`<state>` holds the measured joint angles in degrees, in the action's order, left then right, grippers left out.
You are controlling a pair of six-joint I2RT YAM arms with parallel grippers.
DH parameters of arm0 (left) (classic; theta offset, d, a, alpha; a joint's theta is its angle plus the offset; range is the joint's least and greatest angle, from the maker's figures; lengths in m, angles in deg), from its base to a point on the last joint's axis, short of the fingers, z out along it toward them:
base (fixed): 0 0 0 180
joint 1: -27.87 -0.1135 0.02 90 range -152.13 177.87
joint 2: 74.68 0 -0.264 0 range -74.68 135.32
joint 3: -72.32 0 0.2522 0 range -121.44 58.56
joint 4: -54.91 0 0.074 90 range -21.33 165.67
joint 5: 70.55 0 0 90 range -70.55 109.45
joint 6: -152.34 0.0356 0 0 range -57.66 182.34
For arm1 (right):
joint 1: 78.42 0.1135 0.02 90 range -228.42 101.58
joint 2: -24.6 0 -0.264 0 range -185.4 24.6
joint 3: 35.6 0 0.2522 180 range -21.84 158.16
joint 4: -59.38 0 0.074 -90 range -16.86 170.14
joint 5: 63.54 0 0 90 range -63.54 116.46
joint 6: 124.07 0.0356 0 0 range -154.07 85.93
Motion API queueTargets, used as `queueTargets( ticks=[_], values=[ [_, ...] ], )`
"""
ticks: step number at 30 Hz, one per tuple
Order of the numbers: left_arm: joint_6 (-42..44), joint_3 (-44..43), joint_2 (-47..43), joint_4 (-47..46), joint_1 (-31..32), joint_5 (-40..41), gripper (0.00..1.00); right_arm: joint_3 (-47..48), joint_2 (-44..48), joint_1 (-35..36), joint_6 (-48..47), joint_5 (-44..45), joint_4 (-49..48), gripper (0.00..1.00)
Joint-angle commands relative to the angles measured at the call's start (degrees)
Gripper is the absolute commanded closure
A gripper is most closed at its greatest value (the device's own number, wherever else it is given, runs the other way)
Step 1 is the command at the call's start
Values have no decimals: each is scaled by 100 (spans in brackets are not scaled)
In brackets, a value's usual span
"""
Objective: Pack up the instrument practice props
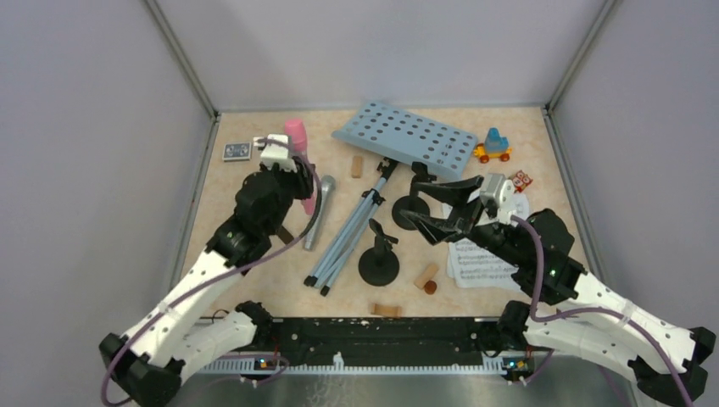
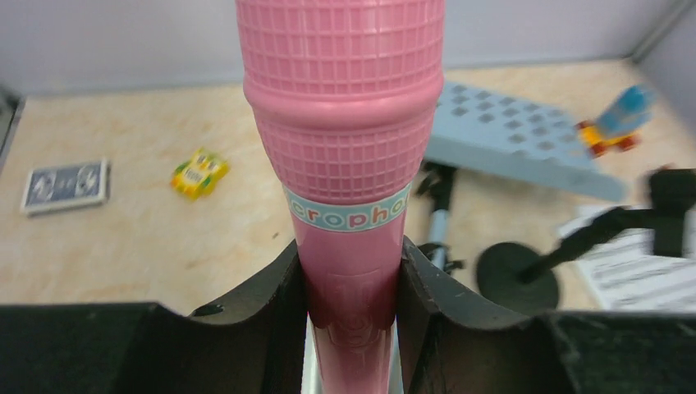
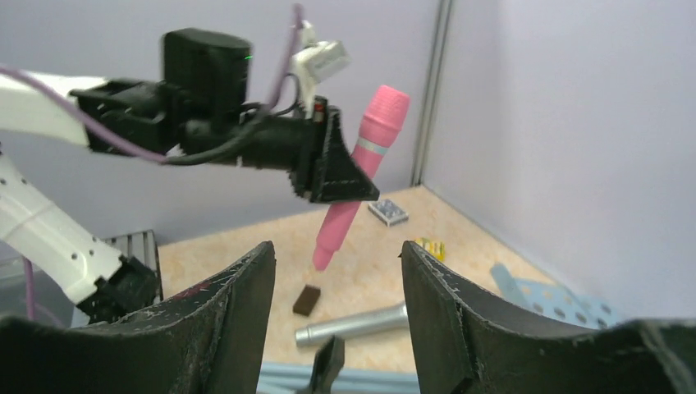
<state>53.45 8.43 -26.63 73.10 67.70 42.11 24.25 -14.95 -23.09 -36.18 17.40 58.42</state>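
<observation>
My left gripper (image 1: 297, 170) is shut on the pink microphone (image 1: 296, 134) and holds it off the table; its fingers clamp the handle in the left wrist view (image 2: 345, 123), and it also shows in the right wrist view (image 3: 365, 172). The silver microphone (image 1: 319, 212) lies on the table beside the grey-blue tripod legs (image 1: 352, 227) of the pale blue music rack (image 1: 405, 136), which lies tipped over. My right gripper (image 1: 410, 202) is open and empty by one black mic holder (image 1: 412, 212). The other holder (image 1: 379, 261) stands nearer. Sheet-music pages (image 1: 483, 264) lie under the right arm.
A card deck (image 1: 237, 151) lies back left and a yellow toy (image 2: 197, 172) near it. A toy vehicle (image 1: 493, 146) sits back right. Wooden blocks (image 1: 426, 276) are scattered, one (image 1: 386, 309) near the front rail. A brown block (image 3: 306, 300) lies by the silver microphone. Walls enclose three sides.
</observation>
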Motion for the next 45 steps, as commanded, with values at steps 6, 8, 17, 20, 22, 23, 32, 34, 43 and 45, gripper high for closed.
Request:
queueTargets(
  ticks=[6, 8, 17, 20, 22, 23, 32, 34, 43, 45],
  values=[
    [679, -1112, 3250, 1627, -1403, -1257, 98, -744, 1247, 21, 595, 599, 1379, 43],
    [963, -1534, 4040, 2015, -1452, -683, 97, -798, 1458, 22, 751, 620, 1740, 44],
    [1128, -2591, 5784, 2703, -2429, -1475, 96, -1069, 2183, 22, 1396, 655, 2529, 47],
    [1139, -2610, 5976, 2815, -2589, -1999, 92, -1139, 2351, 22, 1465, 759, 2699, 47],
    [1154, -2596, 6064, 2880, -2602, -2318, 89, -1182, 2410, 22, 1468, 787, 2804, 47],
    [1164, -2548, 6089, 2887, -2603, -2527, 88, -1205, 2427, 22, 1477, 789, 2840, 47],
    [969, -1832, 5701, 2358, -2595, -3482, 57, -1770, 2594, 22, 1445, 808, 2740, 45],
    [923, -1792, 5694, 2350, -2595, -3511, 45, -2033, 2696, 17, 1387, 765, 2627, 43],
    [752, -1615, 5484, 2326, -2595, -3578, 10, -3129, 2686, 22, 1020, -198, 830, 35],
    [671, -1592, 5305, 2326, -2595, -3549, 3, -3301, 2377, 19, 1018, -270, 299, 35]
  ],
)
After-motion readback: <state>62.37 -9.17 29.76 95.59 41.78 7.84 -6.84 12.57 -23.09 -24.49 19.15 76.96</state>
